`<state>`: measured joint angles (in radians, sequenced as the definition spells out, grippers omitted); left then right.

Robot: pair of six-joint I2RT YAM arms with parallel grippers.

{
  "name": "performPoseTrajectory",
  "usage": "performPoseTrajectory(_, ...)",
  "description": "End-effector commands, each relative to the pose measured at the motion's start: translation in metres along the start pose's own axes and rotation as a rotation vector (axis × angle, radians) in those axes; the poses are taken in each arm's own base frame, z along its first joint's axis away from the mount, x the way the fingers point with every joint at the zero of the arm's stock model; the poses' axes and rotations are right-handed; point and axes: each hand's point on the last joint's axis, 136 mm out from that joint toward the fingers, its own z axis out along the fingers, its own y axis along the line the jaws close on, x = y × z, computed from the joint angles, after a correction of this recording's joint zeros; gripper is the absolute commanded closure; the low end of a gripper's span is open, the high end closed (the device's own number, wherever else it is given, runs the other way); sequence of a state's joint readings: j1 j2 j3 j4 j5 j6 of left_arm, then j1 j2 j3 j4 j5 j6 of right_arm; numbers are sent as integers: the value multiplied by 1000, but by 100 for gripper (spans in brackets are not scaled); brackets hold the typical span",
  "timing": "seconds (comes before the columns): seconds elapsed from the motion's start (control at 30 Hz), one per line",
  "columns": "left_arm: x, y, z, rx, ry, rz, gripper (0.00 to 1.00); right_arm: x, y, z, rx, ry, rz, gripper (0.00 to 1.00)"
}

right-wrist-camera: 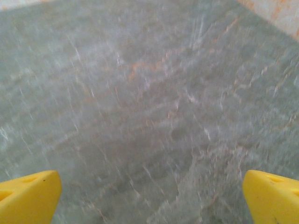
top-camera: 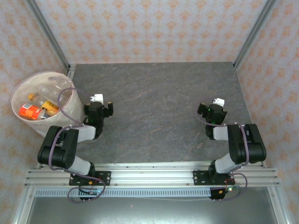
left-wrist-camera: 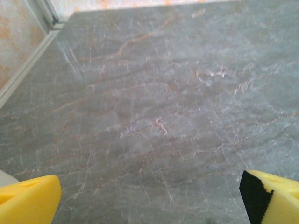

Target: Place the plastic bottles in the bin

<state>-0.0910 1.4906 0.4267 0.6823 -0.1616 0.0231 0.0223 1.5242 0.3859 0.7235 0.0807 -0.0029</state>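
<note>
Several plastic bottles (top-camera: 31,112) are seen lying inside the bin (top-camera: 32,125). One with an orange-red label is laid against the bin's near wall, one with a yellow label is set just beside it, and clear ones are piled toward the far wall. The bin is placed off the left edge of the grey marbled table (top-camera: 159,102), toward its far left corner.

The left gripper (top-camera: 103,105) is held just to the right of the bin, over the table, and its jaws are spread wide and holding nothing. In the left wrist view its yellow fingertips (left-wrist-camera: 28,200) are shown at the two bottom corners, with table surface between them.

The right gripper (top-camera: 212,111) is held well apart from the bin, on the opposite side of the table. Its jaws are likewise spread wide, and the yellow fingertips (right-wrist-camera: 271,196) are parted over the table with nothing gripped.
</note>
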Motion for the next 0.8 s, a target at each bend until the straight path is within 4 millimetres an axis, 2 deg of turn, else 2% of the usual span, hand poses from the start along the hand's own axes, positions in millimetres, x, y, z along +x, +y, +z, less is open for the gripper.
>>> performPoseTrajectory(0.0, -15, 19, 2, -74, -81, -77, 0, -28, 8, 1, -32, -90, 5, 1)
performPoseTrajectory(0.07, -8, 30, -2, -142, -55, -99, 0, -28, 8, 1, -34, -89, 4, 1)
performPoseTrajectory(0.13, -11, 31, -2, -150, -85, -97, 0, -28, 8, 1, -33, -85, 5, 1)
performPoseTrajectory(0.77, -12, 27, -2, -131, -70, -87, 0, -27, 14, 2, -62, -77, -14, 1)
